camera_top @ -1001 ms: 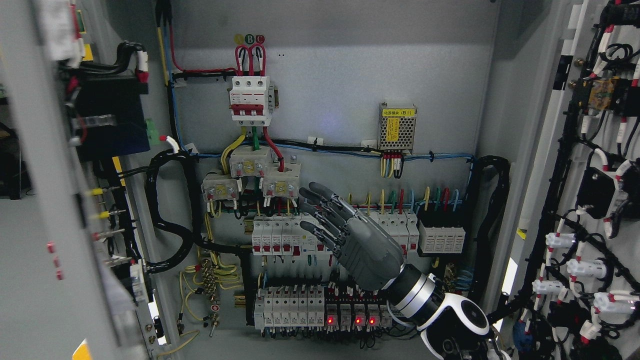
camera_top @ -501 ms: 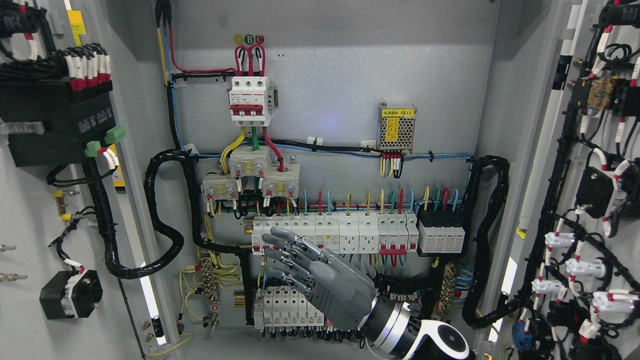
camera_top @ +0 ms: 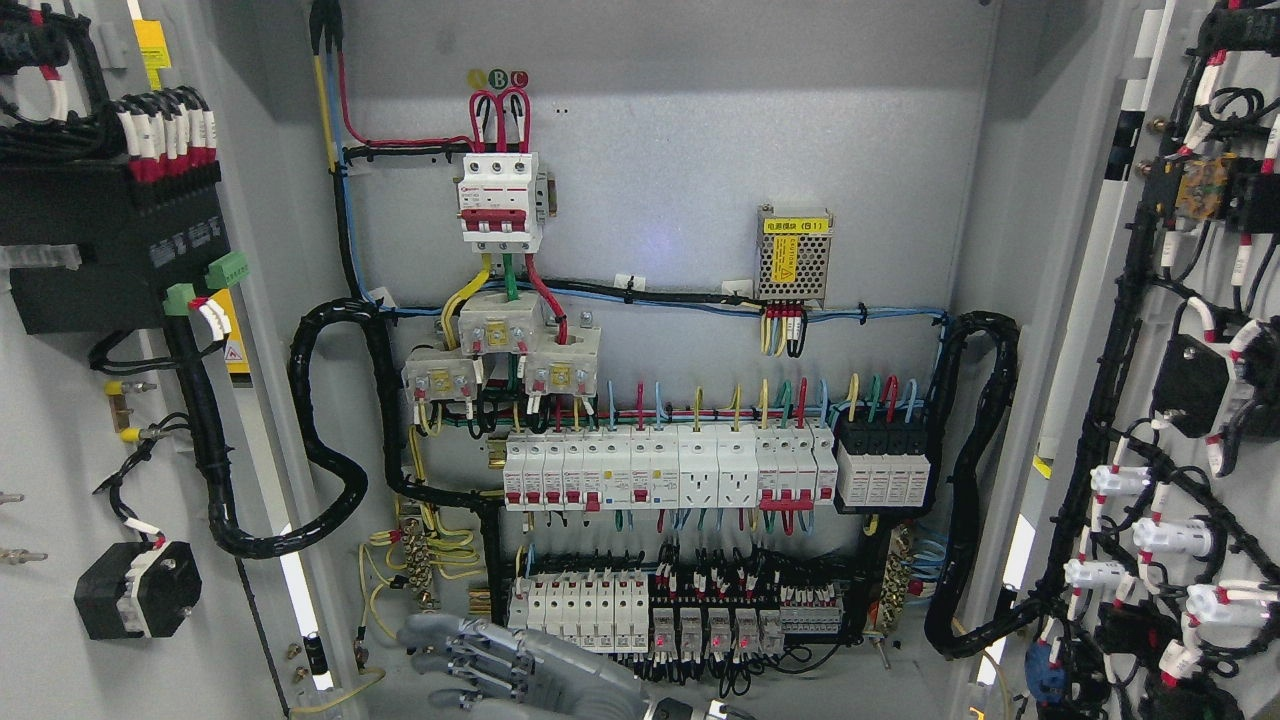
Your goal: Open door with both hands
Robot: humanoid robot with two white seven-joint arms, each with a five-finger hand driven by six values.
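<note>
Since half a second ago my right robot hand point(camera_top: 500, 665) has dropped lower, fingers point(camera_top: 450, 640) spread, holding nothing; breaker rows point(camera_top: 640, 600) above it, left door point(camera_top: 110, 400) open to its left.

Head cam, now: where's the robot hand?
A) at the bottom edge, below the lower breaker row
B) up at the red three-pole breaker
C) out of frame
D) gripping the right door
A: the grey hand shows at the bottom edge, fingers spread and holding nothing, below the lower breaker row.
</note>
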